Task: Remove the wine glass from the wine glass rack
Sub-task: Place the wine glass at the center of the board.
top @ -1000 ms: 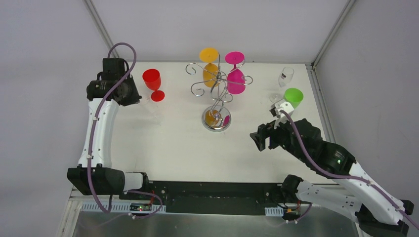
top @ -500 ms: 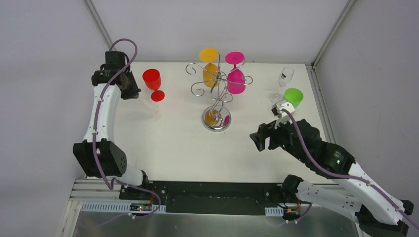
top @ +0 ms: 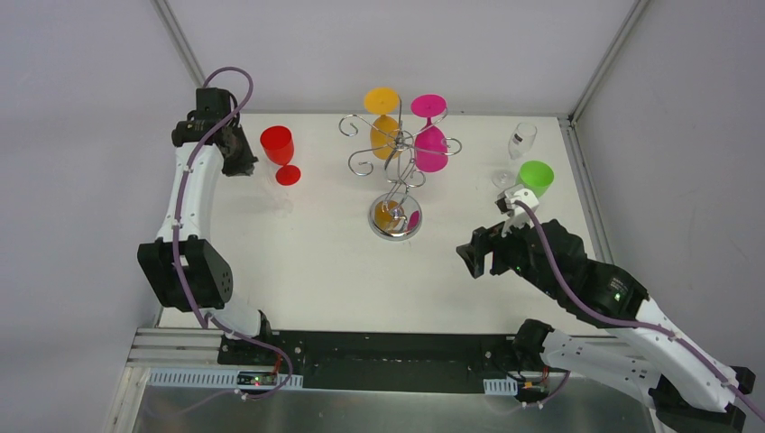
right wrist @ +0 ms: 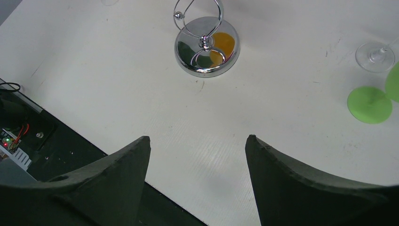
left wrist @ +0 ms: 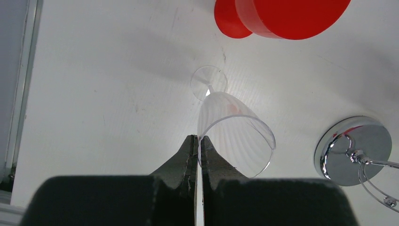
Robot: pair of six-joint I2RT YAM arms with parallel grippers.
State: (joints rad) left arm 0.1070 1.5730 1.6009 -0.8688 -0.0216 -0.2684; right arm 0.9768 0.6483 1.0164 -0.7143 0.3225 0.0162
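Wine glass rack (top: 403, 176) stands at the middle of the tabletop (top: 307, 253) on its round chrome base, with an orange glass (top: 385, 135) and a pink glass (top: 431, 144) hanging from its curled arms on the far side. A clear wine glass (left wrist: 230, 127) is off the rack at the far left. The left jaws are closed tight on the wall of its bowl at the rim, and its foot points down at the tabletop, near a red glass (top: 278, 144). Whether the foot touches the tabletop I cannot tell. The right jaws stand wide apart and hold nothing, hovering above the tabletop to the near right of the rack's base. A green glass (top: 536, 176) and a second clear glass (top: 520, 140) stand beyond them at the far right.
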